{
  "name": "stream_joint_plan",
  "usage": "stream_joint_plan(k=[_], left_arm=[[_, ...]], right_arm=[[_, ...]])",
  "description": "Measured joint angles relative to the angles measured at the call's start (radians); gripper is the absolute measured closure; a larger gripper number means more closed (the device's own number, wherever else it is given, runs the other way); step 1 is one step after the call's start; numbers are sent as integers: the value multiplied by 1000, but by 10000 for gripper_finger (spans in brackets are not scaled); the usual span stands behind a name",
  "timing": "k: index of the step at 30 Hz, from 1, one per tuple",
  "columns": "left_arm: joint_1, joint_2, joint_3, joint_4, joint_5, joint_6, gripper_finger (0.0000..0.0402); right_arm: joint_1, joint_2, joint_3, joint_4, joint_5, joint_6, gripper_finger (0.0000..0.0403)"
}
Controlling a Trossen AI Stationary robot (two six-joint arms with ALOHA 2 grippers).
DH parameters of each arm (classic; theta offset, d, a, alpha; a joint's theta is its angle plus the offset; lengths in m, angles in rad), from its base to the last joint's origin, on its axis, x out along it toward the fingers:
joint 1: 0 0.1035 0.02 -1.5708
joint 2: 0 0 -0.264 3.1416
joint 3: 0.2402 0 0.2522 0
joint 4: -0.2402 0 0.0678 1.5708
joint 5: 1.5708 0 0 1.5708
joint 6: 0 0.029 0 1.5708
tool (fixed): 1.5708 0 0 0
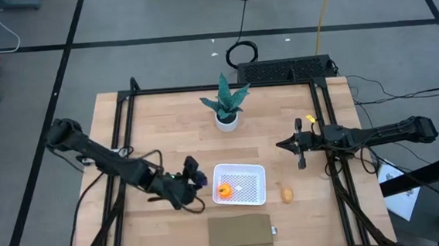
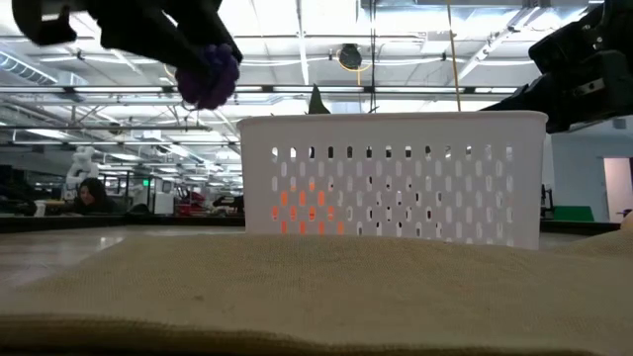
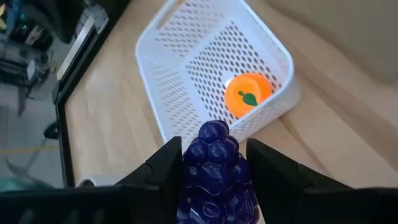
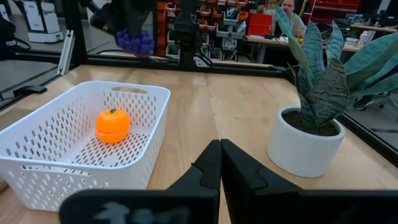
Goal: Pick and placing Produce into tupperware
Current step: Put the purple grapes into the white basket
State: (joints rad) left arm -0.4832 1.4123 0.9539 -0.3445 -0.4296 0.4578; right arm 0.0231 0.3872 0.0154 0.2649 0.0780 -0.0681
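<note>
The desk (image 1: 157, 119) carries the white tupperware (image 1: 240, 184) near its front edge, with the brown slab (image 1: 241, 232) just in front and the potted plant (image 1: 226, 107) well behind. The left tool (image 1: 195, 179) hangs above the desk just beside the tupperware's wall, clamped on the purple piece (image 3: 214, 168), likely lifted to clear the rim. The right tool (image 1: 299, 144) waits near the desk's edge, fingers pressed together, empty. The orange piece (image 1: 224, 190) lies inside; the tan piece (image 1: 286, 194) lies outside.
</note>
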Motion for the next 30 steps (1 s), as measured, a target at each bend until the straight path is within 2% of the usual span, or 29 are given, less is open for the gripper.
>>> stream_joint_plan(k=[5, 12, 18, 21, 26, 30], left_arm=[[50, -78, 0, -26, 71, -28, 247], [124, -91, 0, 7, 111, -54, 247], [182, -91, 0, 192, 152, -162, 247], [187, -89, 0, 265, 152, -153, 247], [193, -22, -1, 353, 160, -139, 247], [195, 86, 72, 350, 160, -143, 247]], right_arm=[[0, 0, 0, 0, 0, 0, 403], [0, 0, 0, 2, 0, 3, 403], [0, 0, 0, 4, 0, 3, 403], [0, 0, 0, 4, 0, 3, 403], [0, 0, 0, 5, 0, 3, 403], [0, 0, 0, 7, 0, 3, 403]])
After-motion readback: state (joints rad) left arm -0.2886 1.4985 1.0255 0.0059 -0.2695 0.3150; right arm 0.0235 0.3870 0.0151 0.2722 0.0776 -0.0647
